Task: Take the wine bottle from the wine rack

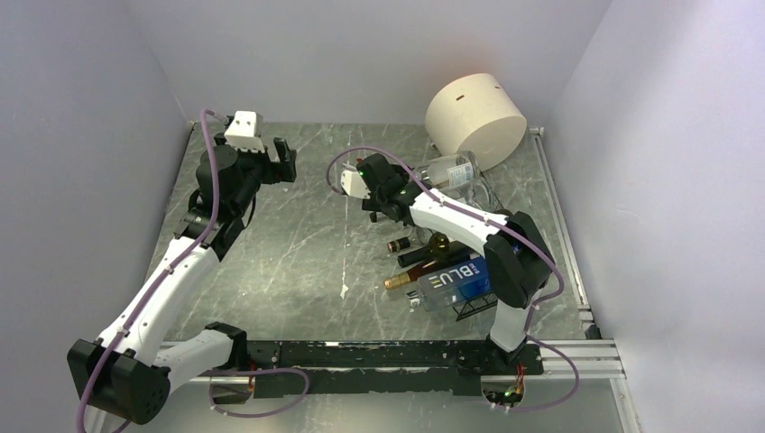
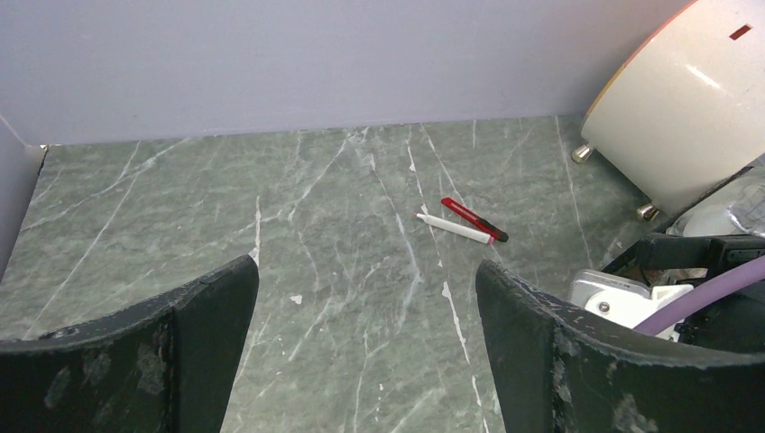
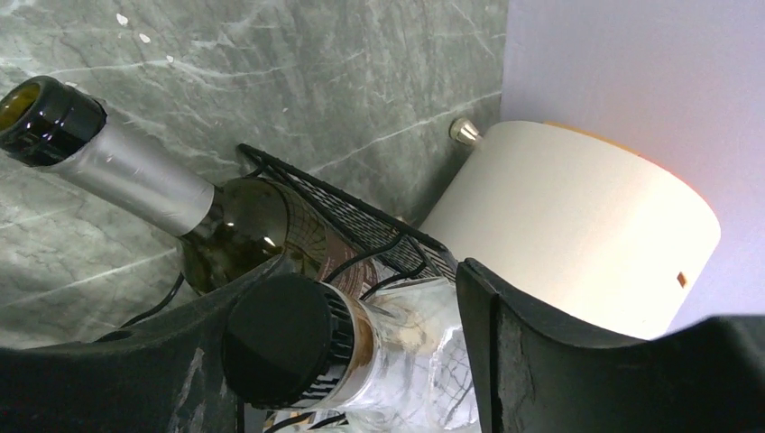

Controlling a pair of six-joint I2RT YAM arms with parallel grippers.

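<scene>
— What do the arms look like?
— They match. The left white-and-black jointed arm (image 1: 171,271) and the right white-and-black jointed arm (image 1: 451,221) both have smooth white shells between bulky black joints.
— Any cables?
— A purple cable (image 1: 216,180) loops along each arm, and a white boxy camera block (image 1: 244,131) sits at each wrist.
— And the tools?
— The left black two-fingered tool (image 2: 365,298) has broad curved fingers (image 2: 559,361), scuffed grey. The right black two-fingered tool (image 3: 361,307) looks the same, matte and worn.
</scene>
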